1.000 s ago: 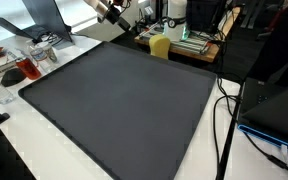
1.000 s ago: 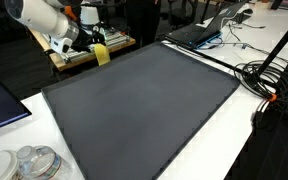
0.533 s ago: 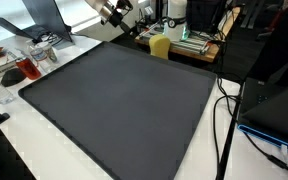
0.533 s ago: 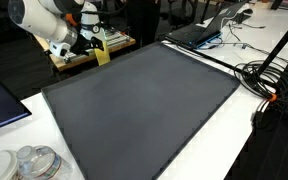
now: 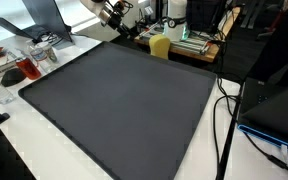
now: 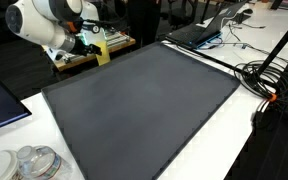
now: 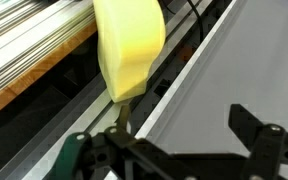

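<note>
A yellow block-like object [image 5: 160, 45] stands upright at the far edge of the large dark grey mat [image 5: 124, 110], next to a wooden shelf. In the other exterior view the yellow object [image 6: 101, 54] sits just beside the white arm. My gripper [image 5: 112, 14] hovers above and beside it, apart from it. In the wrist view the yellow object [image 7: 129, 50] fills the upper middle, ahead and to the left of my gripper [image 7: 174, 132]. Both fingers stand wide apart, open, with nothing held between them.
Plastic food containers [image 5: 24, 62] and glass jars [image 6: 34, 163] sit on the white table beside the mat. A laptop [image 6: 199, 33] lies past one mat edge. Black cables [image 5: 224, 110] and an orange-tipped cable bundle [image 6: 269, 85] run along another side.
The arm has swung a little near the mat's far corner, beside the yellow object. The gripper has stayed open and the yellow object has not moved.
</note>
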Motion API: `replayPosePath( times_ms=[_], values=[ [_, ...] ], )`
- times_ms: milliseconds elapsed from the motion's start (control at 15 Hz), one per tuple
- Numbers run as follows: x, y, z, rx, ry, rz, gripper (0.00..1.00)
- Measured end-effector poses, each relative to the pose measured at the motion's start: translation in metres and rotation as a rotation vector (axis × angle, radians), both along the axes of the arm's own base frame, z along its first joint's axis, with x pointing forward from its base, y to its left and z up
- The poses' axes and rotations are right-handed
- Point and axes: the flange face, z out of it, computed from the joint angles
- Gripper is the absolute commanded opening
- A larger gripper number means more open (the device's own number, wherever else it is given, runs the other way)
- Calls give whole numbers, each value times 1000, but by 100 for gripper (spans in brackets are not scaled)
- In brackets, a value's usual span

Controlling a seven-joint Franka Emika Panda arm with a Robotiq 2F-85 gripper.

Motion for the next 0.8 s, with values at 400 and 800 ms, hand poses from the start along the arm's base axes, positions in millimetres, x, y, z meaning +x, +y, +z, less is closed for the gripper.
replayPosePath(
  times_ms=[400, 800],
  values=[
    [-35, -54, -26, 67, 112, -129, 100],
    [-63, -79, -34, 122, 164, -206, 100]
  ],
)
